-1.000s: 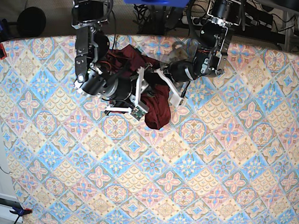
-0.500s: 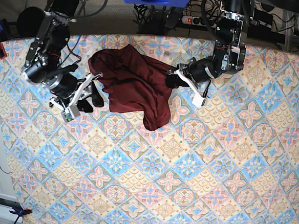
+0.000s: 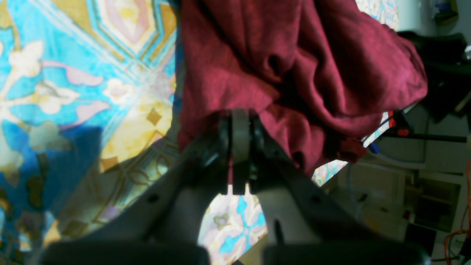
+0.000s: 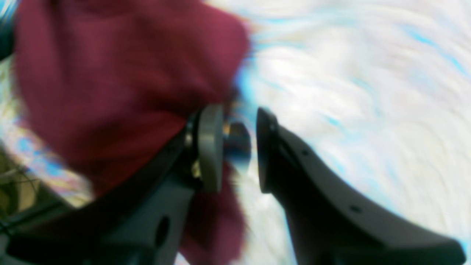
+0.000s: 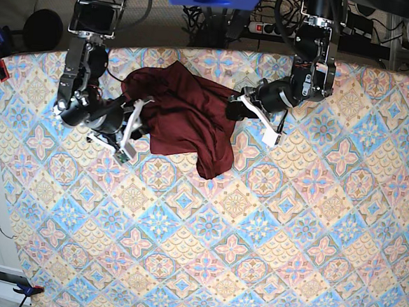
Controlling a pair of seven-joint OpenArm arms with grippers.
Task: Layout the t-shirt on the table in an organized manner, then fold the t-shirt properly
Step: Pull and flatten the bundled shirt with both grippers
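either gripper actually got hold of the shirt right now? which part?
Left gripper is shut on an edge fold of the t-shirt, on the side toward its arm. Right gripper has its jaws apart beside the cloth, nothing visibly between them.

T-shirt (image 5: 182,120) bunched on table (image 5: 253,255), toward 12 o'clock edge.
Right gripper (image 5: 142,117) touches shirt at its 9 o'clock side; left gripper (image 5: 230,107) at its 3 o'clock side.

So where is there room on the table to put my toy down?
The whole near half of the table, below the t-shirt, is bare, and so is the right side past the left pincer. It's crowded at the far edge, where both arms meet the shirt.
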